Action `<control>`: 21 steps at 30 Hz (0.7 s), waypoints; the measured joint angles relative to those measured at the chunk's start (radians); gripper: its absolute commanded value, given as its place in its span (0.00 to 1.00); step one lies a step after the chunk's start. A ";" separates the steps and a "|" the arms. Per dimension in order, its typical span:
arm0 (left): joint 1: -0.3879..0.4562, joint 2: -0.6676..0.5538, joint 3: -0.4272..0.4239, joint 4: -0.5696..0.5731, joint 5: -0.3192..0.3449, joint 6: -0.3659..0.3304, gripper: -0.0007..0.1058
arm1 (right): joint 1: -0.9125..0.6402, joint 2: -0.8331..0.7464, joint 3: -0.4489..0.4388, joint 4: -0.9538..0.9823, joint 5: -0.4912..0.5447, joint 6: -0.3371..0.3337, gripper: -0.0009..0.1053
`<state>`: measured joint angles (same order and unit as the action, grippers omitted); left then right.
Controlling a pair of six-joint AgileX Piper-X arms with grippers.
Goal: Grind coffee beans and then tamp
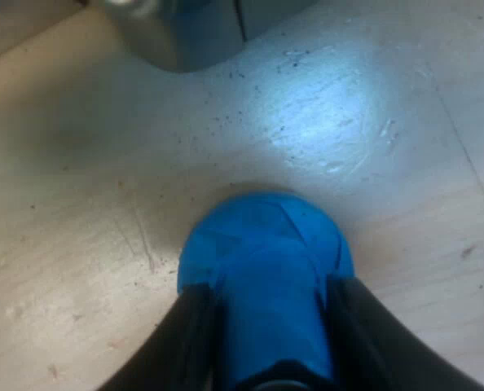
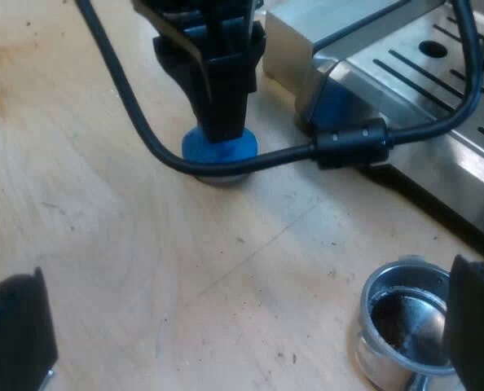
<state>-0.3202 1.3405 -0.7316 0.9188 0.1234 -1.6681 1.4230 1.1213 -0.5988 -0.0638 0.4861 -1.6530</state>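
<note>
A blue tamper (image 1: 262,236) stands upright on the wooden table (image 1: 79,204), close to a corner of the espresso machine (image 1: 185,32). My left gripper (image 1: 266,293) is shut on the tamper's handle, one black finger on each side. From the right wrist view the left gripper (image 2: 217,81) comes down onto the tamper (image 2: 217,151) from above. My right gripper (image 2: 246,342) is open, its fingers wide apart. The metal holder's basket (image 2: 401,326) sits by one finger (image 2: 478,318), with dark grounds inside; its handle is hidden.
The espresso machine's steel body and slotted drip tray (image 2: 421,73) stand just beyond the tamper. Bare wooden table (image 2: 103,204) lies between the tamper and the holder, with scattered coffee specks.
</note>
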 measured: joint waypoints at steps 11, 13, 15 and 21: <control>-0.136 -0.148 0.000 0.003 0.001 0.007 0.01 | 0.000 -0.039 0.033 0.064 0.127 0.000 0.95; -0.150 -0.162 0.000 0.016 0.003 0.007 0.01 | 0.000 -0.049 0.055 0.064 0.132 0.004 0.95; -0.171 -0.174 0.000 0.035 0.003 0.007 0.01 | 0.000 -0.065 0.090 0.069 0.131 0.018 0.95; -0.225 -0.197 -0.005 0.058 0.003 0.007 0.01 | 0.000 -0.080 0.159 0.039 0.131 0.031 0.95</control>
<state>-0.5452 1.1438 -0.7363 0.9767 0.1260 -1.6614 1.4230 1.0411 -0.4397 -0.0253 0.6175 -1.6222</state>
